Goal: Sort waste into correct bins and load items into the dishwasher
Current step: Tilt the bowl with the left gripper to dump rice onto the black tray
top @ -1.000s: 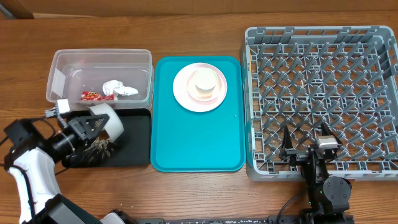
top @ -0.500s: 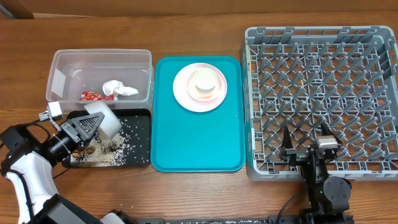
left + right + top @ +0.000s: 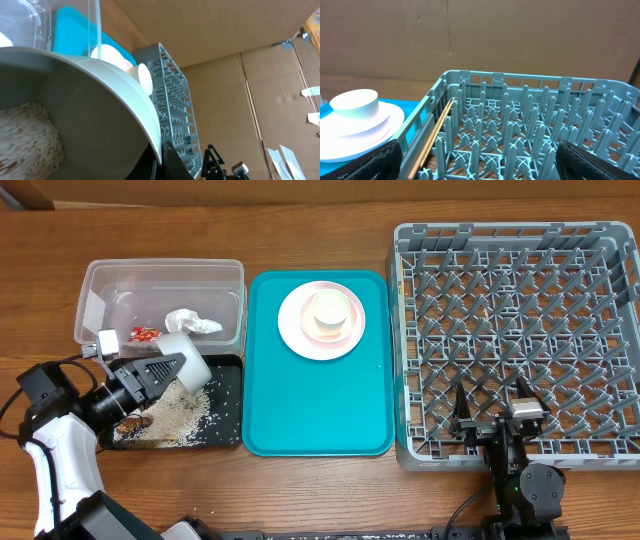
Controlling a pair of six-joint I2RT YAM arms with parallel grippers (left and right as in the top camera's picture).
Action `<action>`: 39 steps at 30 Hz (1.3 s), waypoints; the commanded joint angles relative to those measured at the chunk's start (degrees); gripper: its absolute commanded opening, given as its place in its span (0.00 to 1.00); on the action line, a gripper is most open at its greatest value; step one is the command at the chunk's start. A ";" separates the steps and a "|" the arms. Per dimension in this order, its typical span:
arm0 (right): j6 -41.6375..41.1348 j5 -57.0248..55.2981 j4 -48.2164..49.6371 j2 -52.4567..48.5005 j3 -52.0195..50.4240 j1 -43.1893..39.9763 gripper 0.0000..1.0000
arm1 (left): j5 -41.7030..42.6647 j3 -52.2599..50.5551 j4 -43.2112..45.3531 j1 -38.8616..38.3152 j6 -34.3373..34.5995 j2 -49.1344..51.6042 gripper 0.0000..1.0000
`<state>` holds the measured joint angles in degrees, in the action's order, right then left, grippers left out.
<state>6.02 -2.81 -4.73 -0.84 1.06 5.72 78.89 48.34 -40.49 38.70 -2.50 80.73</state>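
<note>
Bowl: held tipped on its side above the back edge of the black tray, mouth turned down toward the tray floor.
Left end effector: clenched on the bowl, with the rim taken between the fingers.
Right end effector: released, fingers spread wide, at the front edge of the dish rack; nothing is held.
Food scraps: spread loosely over the black tray; in the left wrist view a clump is seen inside the bowl.
Clear tub: the tissue and the candy wrapper are contained.
Plate: laid on the teal tray, with the cup stood on it.
Handling, bowl: judged rigid, smooth and breakable. A firm rim grip is advised, since the glazed wall is likely to slip.
Handling, scraps: judged light and loose. Clinging grains may need a steeper tilt.
Handling, plate: judged flat, hard and slippery. It is best taken at the edge once the cup is lifted off.
Table: all the containers are carried.
</note>
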 commanded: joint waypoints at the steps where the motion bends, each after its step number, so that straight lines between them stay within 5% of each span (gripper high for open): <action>1: 0.00 0.11 0.28 0.68 -0.61 0.33 1.00 | 2.51 -0.28 1.01 -0.09 1.86 -0.11 0.04; 6: 0.00 0.11 0.28 0.68 -0.61 0.33 1.00 | 7.72 -0.28 2.10 -0.07 2.19 -0.11 0.04; 16: 0.00 0.11 0.28 0.68 -0.61 0.33 1.00 | 11.69 -0.28 11.39 1.31 13.68 -0.11 0.04; 39: 0.00 0.11 0.28 0.68 -0.61 0.33 1.00 | 10.78 -0.28 8.04 5.90 13.27 -0.11 0.04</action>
<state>6.02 -2.81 -4.71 -0.84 1.06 5.72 88.79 48.25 -31.59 44.51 11.64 80.73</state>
